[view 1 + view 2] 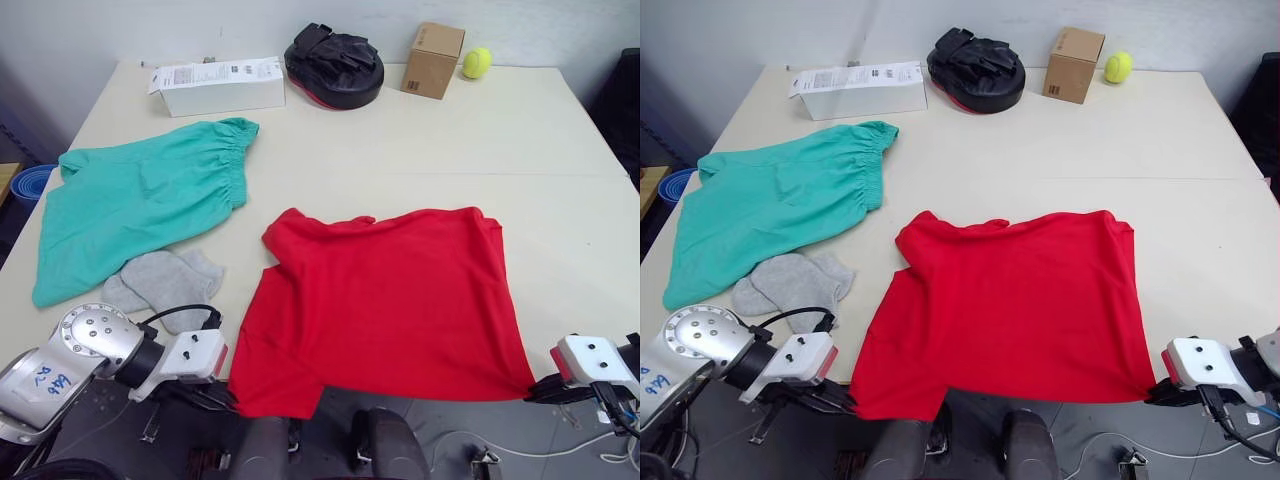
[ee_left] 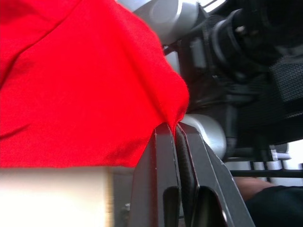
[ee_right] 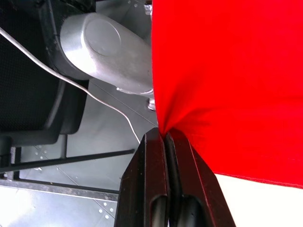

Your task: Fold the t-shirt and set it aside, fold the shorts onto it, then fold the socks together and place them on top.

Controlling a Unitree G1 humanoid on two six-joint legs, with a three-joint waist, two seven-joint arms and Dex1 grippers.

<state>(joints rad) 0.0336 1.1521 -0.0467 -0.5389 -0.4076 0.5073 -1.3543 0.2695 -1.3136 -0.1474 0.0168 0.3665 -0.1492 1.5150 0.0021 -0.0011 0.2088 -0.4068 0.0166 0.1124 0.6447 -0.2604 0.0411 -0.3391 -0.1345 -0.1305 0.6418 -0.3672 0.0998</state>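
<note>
Both grippers, left (image 2: pixel 176 130) and right (image 3: pixel 165 135), are clamped on the near corners of the t-shirt (image 1: pixel 390 300). It is spread flat, collar toward the far side, hem hanging over the table (image 1: pixel 560 160) edge.

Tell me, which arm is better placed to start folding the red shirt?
Neither alone. The left gripper and right gripper each pinch a near corner of the shirt, so a two-arm fold away from the robot looks likeliest.

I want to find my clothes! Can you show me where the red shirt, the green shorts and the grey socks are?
t-shirt (image 1: pixel 390 300), left eye view, middle of the red cloth.
shorts (image 1: pixel 130 205), left eye view, middle of the green cloth.
socks (image 1: pixel 165 280), left eye view, middle of the grey pair.
</note>
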